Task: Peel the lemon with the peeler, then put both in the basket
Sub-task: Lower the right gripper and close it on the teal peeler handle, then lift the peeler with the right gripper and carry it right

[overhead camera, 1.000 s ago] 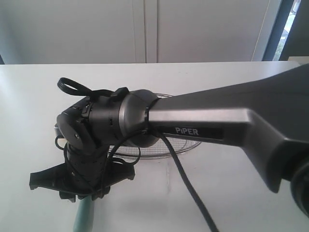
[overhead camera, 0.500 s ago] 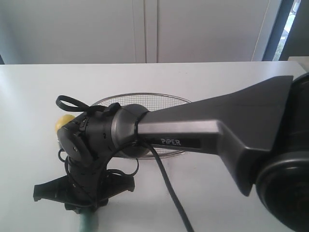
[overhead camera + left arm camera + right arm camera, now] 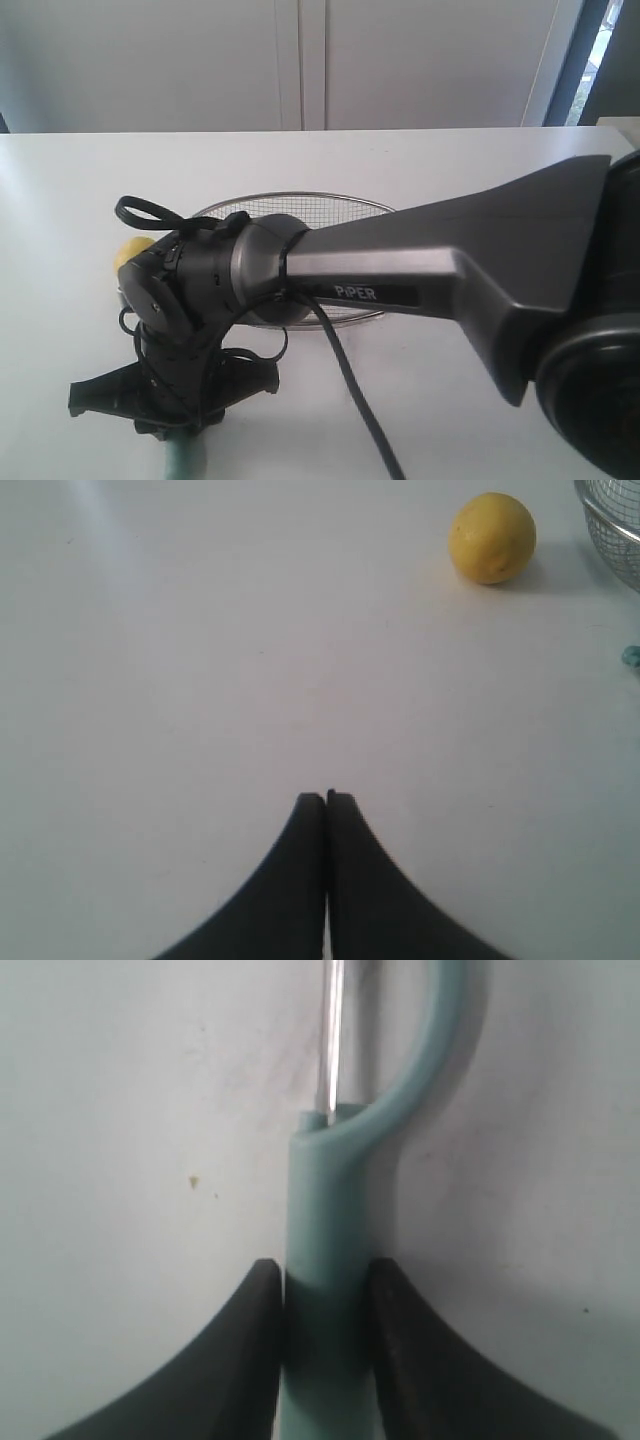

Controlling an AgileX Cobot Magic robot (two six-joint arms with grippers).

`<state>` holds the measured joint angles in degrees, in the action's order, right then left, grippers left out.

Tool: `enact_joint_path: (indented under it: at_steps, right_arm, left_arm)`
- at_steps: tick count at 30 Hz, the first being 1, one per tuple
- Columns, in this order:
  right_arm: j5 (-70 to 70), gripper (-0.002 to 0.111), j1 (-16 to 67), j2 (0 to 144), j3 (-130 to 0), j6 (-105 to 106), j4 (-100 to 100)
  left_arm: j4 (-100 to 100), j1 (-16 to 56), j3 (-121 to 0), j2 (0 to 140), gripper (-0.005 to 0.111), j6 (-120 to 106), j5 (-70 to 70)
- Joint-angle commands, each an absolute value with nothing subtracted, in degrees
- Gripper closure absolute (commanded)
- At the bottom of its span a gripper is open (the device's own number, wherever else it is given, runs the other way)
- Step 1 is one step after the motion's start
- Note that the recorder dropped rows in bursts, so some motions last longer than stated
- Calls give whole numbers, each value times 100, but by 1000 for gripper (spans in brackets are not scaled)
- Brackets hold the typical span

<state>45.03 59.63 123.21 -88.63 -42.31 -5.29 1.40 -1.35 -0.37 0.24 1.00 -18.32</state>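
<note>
right gripper pinches peeler handle just behind the head, likely for blade control, by table front edge | left gripper pressed together, empty | lemon mid-table beside basket, apparently unpeeled

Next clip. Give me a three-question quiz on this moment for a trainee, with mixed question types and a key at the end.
1. True or false: the small round yellow lemon lies inside the oval silver wire-mesh basket.
2. What is the right gripper shut on? A) the lemon B) the pale teal handle of the slim peeler C) nothing
3. Fill in: the left gripper is ____ and holds nothing.
Key: 1 false, it sits on the white table beside the basket. 2 B. 3 shut.
</note>
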Motion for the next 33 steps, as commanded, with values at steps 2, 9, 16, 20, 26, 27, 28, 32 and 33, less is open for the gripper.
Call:
enact_joint_path:
  at_steps: [2,9,16,20,26,27,28,32,33]
  right_arm:
    - [4473,108,5993,12062,-8860,-4154,-322]
    - [4440,108,5993,11777,-8860,-4154,-146]
    - [4349,108,5993,11539,-8860,-4066,-124]
    - [4335,108,5993,11367,-8860,-3904,-124]
    - [4403,108,5993,11159,-8860,-3879,153]
    - [4447,108,5980,11131,-8860,-3879,184]
    - [4489,108,5955,11102,-8860,-3862,198]
    - [4617,108,5874,10959,-8860,-3720,237]
    - [4642,108,5861,10897,-8860,-3654,237]
  left_arm:
    - [165,-156,0,0,107,127,-1856]
    - [165,-156,0,0,107,127,-1856]
    - [165,-156,0,0,107,127,-1856]
    - [165,-156,0,0,107,127,-1856]
    - [165,-156,0,0,107,127,-1856]
    - [165,-156,0,0,107,127,-1856]
    - [165,-156,0,0,107,127,-1856]
    - [165,-156,0,0,107,127,-1856]
    - [165,-156,0,0,107,127,-1856]
